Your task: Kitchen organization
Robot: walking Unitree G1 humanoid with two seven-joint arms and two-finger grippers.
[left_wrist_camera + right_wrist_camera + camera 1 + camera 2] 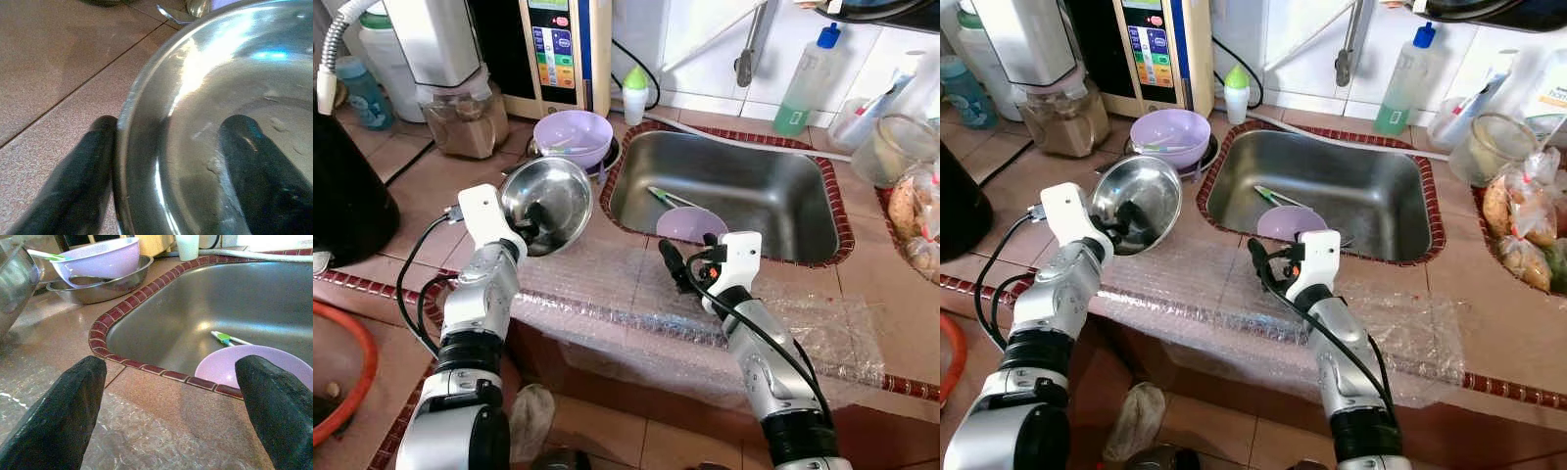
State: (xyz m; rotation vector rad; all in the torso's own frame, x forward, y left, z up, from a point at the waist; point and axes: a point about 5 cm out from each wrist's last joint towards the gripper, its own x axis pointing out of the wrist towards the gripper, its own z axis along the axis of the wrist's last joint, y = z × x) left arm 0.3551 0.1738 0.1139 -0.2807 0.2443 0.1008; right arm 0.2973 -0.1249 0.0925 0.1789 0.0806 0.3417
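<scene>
My left gripper point(533, 223) is shut on the rim of a stainless steel bowl point(546, 201), held tilted above the counter left of the sink point(803, 250). In the left wrist view one finger point(93, 161) lies outside the rim and the other inside the steel bowl point(220, 73). My right gripper point(683, 257) stands open with nothing in it over the counter at the sink's front edge, facing the basin. A purple bowl point(254, 364) and a green-handled utensil point(664, 196) lie in the sink. Another purple bowl point(573, 137) sits stacked in a second steel bowl behind.
Bubble wrap point(636, 294) covers the counter's front strip. A blender jar point(465, 117) and water appliance point(558, 49) stand at the back left, a black appliance point(347, 186) at far left. A green soap bottle point(808, 83) and bagged food point(915, 215) are to the right.
</scene>
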